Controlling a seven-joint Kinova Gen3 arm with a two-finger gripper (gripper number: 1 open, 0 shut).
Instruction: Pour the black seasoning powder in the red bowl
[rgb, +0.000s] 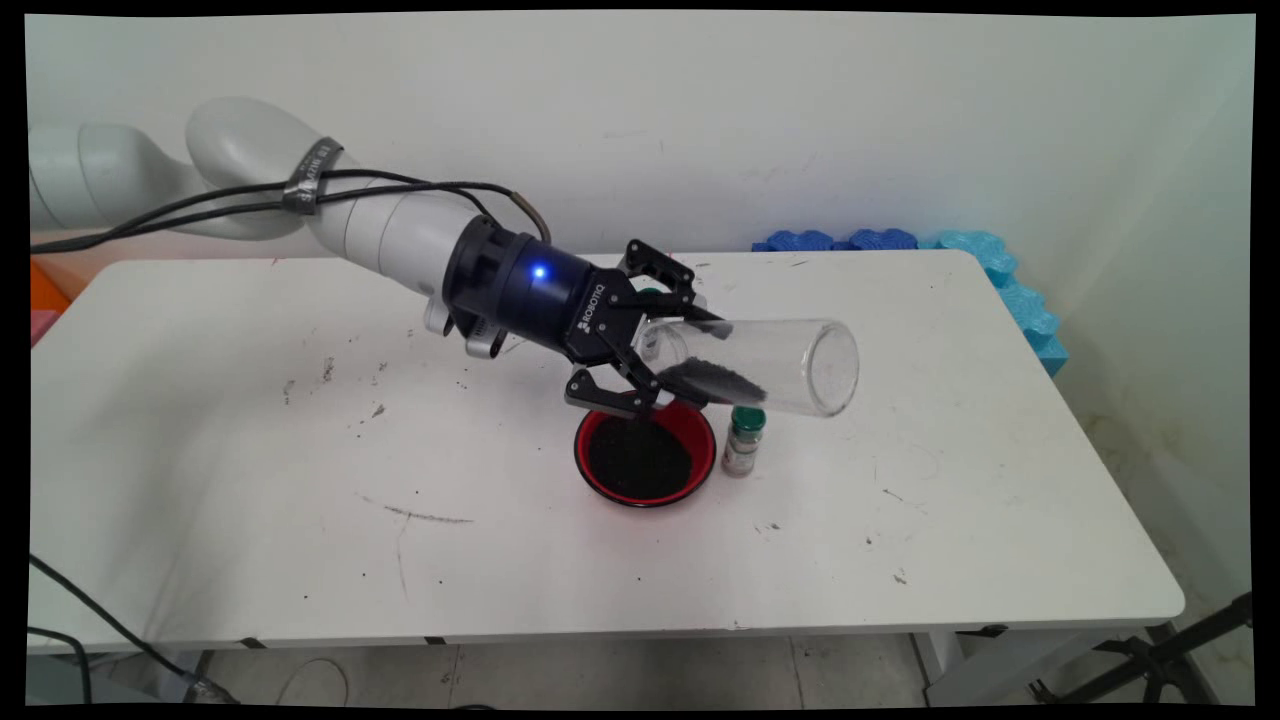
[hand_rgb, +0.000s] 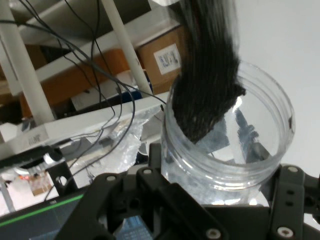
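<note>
My gripper (rgb: 672, 352) is shut on a clear plastic jar (rgb: 770, 365), holding it tipped nearly on its side above the table with its mouth to the left. A heap of black grains (rgb: 715, 377) lies along the jar's lower wall. Below the gripper a red bowl (rgb: 596, 466) stands on the table, with black grains (rgb: 640, 458) in it. A small bottle with a green cap (rgb: 744, 438) stands just right of the bowl, under the jar. In the hand view the jar (hand_rgb: 227, 150) fills the space between the linkage, with black grains (hand_rgb: 207, 85) streaked across it.
Blue foam pieces (rgb: 960, 255) lie along the table's far right edge and corner. Dark specks are scattered on the white table (rgb: 250, 450). Black cables hang from the arm. In the hand view, shelves, boxes and wires lie behind the jar.
</note>
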